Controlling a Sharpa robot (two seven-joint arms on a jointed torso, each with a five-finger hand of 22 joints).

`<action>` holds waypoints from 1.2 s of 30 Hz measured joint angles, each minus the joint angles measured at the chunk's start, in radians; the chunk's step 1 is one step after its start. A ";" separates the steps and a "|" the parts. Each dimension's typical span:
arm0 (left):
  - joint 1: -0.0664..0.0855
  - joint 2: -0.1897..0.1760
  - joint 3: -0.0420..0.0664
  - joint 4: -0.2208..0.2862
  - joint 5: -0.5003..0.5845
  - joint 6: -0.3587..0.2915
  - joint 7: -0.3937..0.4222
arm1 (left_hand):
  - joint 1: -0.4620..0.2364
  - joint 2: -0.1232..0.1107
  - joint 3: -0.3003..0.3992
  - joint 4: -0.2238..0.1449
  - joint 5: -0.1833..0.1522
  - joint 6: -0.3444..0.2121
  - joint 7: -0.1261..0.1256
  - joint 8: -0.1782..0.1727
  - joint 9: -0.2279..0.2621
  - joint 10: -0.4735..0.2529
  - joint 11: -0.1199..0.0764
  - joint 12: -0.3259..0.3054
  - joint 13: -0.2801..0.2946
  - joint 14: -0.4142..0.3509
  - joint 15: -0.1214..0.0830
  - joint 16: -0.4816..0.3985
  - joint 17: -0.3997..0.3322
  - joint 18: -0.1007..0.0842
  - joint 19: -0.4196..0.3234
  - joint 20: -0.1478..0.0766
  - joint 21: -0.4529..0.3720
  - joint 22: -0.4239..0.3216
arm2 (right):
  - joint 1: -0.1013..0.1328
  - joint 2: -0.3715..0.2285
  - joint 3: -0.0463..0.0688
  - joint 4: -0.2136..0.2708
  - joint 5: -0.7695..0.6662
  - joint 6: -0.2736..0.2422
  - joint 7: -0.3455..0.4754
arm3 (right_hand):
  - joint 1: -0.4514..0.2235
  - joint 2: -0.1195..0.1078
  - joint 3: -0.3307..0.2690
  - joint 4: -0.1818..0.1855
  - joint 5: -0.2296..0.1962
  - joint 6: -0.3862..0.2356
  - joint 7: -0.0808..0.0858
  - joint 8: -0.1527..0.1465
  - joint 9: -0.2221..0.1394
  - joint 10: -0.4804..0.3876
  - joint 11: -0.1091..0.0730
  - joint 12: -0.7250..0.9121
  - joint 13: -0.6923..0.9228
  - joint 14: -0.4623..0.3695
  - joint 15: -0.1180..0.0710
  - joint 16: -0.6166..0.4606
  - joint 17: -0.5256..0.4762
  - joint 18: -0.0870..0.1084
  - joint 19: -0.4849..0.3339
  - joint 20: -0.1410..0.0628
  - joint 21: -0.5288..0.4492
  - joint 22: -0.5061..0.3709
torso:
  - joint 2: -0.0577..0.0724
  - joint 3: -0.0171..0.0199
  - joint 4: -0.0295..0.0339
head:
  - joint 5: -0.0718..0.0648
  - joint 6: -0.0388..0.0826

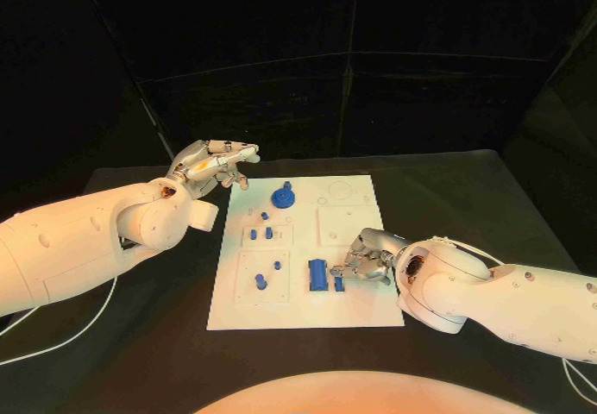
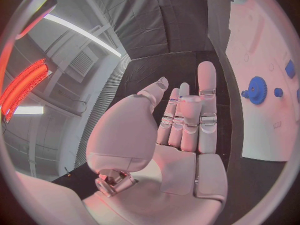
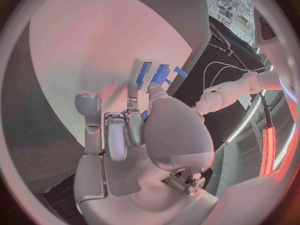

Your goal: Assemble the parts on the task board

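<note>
On the black table (image 1: 137, 362), read from the robot's left across to its right:

Left hand: the left hand (image 1: 214, 162) hovers off the far left corner of the task board (image 1: 361, 310), over bare table. In the left wrist view (image 2: 181, 122) its fingers are partly curled with nothing in them, so it is released and idle.

Gear: a round blue gear (image 1: 285, 198) stands near the board's far end. It is the part closest to the left hand, just beyond that hand's fingertips toward the board's middle; the left wrist view shows it (image 2: 256, 90) off to the side of the fingers, apart from them.

Small pegs: short blue pegs (image 1: 260, 234) stand in the left column of the board; another peg (image 1: 260, 281) stands nearer the robot.

Long block: a blue oblong block (image 1: 320, 276) lies on the board's near half, its long axis running along the board's length, away from the robot.

Right hand: the right hand (image 1: 362, 259) is just beside the block on its right, fingers curled toward it. In the right wrist view (image 3: 134, 130) the fingertips are at the blue pieces (image 3: 161, 75), not pinching any; whether they touch one I cannot tell.

Deciding relation: the block lies to the left of the right hand, touching or nearly so, and well apart from the left hand, so my judgement is that the right hand does the next move.
</note>
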 measured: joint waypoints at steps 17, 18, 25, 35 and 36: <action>0.000 0.000 0.000 -0.001 0.000 0.002 -0.002 | 0.000 0.000 0.000 0.000 0.000 0.000 0.000 0.000 0.000 0.000 0.000 0.000 0.000 0.000 0.000 0.000 0.000 0.000 0.000 0.000 0.000 0.000 | 0.000 -0.016 0.000 0.009 -0.007 0.003 0.003 | -0.004 0.004 -0.034 -0.003 -0.062 -0.006 0.006 0.000 0.007 0.000 0.000 -0.005 0.000 0.000 0.000 0.000 0.000 0.000 0.000 0.000 -0.001 -0.012 | -0.001 0.0006 -0.0005 | -0.001 0.000; 0.000 0.000 0.000 -0.002 0.000 0.003 -0.002 | 0.000 0.000 0.000 0.000 0.000 0.000 0.000 0.000 0.000 0.000 0.000 0.000 0.000 0.000 0.000 0.000 0.000 0.000 0.000 0.000 0.000 0.000 | 0.000 -0.021 0.000 0.012 -0.008 0.001 0.004 | -0.004 0.004 -0.036 -0.005 -0.062 -0.009 0.009 0.000 0.007 0.000 0.000 -0.005 0.000 0.000 0.000 0.000 0.000 0.000 0.000 0.000 -0.005 -0.015 | -0.001 0.0008 -0.0006 | -0.001 0.000; 0.000 0.002 -0.001 -0.006 0.000 0.004 -0.003 | 0.000 0.000 0.000 0.000 0.000 0.000 0.000 0.000 0.000 0.000 0.000 0.000 0.000 0.000 0.000 0.000 0.000 0.000 0.000 0.000 0.000 0.000 | 0.000 -0.068 0.000 0.025 -0.010 -0.006 0.047 | 0.031 -0.031 -0.074 -0.020 -0.077 -0.089 0.041 -0.049 -0.003 -0.040 0.031 -0.105 0.000 0.001 0.017 -0.041 0.000 0.000 -0.060 0.017 -0.070 -0.124 | -0.003 0.0010 -0.0015 | -0.005 0.007; 0.000 0.007 -0.005 -0.012 0.000 0.004 -0.003 | 0.000 0.000 0.000 0.000 0.000 0.000 0.000 0.000 0.000 0.000 0.000 0.000 0.000 0.000 0.000 0.000 -0.006 0.000 0.000 0.000 0.000 0.000 | 0.054 -0.095 0.002 -0.059 0.175 -0.043 0.271 | 0.130 0.014 -0.080 -0.038 0.000 -0.184 0.087 -0.102 -0.036 -0.136 0.068 -0.246 -0.108 0.002 0.049 -0.108 0.000 0.032 -0.145 0.050 -0.184 -0.307 | -0.009 -0.0008 0.0019 | -0.014 0.019; 0.000 0.007 -0.006 -0.013 0.000 0.004 -0.002 | 0.000 0.000 0.000 0.000 0.000 0.000 0.000 0.000 0.000 0.000 0.000 0.000 0.000 0.000 0.000 0.000 -0.006 0.000 0.000 0.000 0.000 0.000 | 0.062 -0.092 0.003 -0.075 0.216 -0.048 0.302 | 0.142 0.018 -0.077 -0.044 0.010 -0.188 0.091 -0.102 -0.037 -0.145 0.070 -0.253 -0.116 0.002 0.049 -0.114 -0.001 0.032 -0.153 0.052 -0.195 -0.323 | -0.010 -0.0012 0.0029 | -0.015 0.020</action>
